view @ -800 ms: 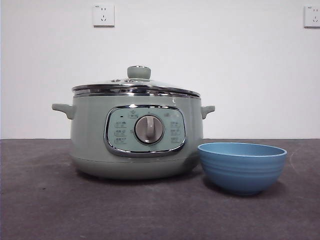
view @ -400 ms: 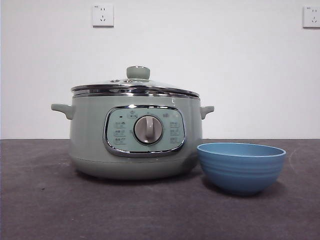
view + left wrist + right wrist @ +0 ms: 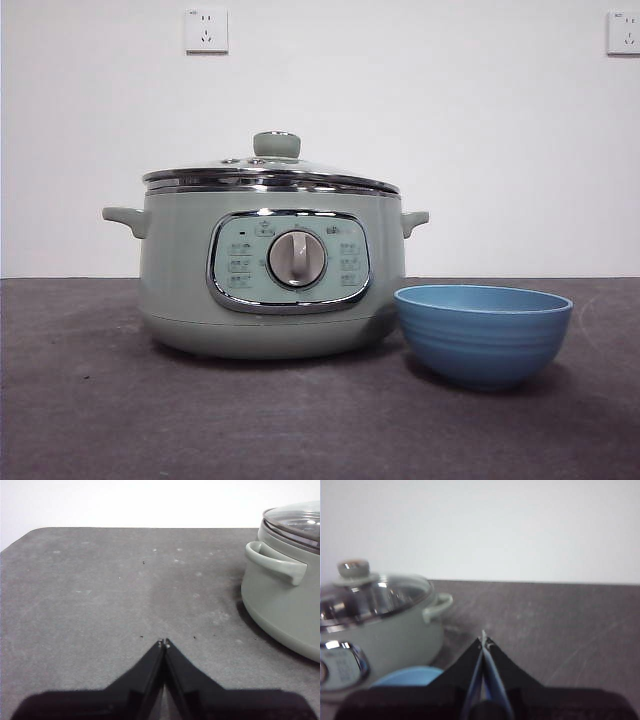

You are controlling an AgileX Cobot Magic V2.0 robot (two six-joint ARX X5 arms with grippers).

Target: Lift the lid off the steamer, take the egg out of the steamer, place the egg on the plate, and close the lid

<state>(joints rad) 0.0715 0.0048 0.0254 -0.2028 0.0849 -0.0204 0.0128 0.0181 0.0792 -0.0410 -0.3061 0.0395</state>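
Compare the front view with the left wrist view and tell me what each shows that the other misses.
Only the front view shows the steamer's control panel with its dial, the lid's knob, the plate close beside the steamer, and two wall sockets. Only the left wrist view shows the left tool, jaws shut, over bare table and apart from the pot. Both show the steamer with the lid on it, and one side handle.

dark grey table [image 3: 100,420], 2 wall sockets [image 3: 206,30]
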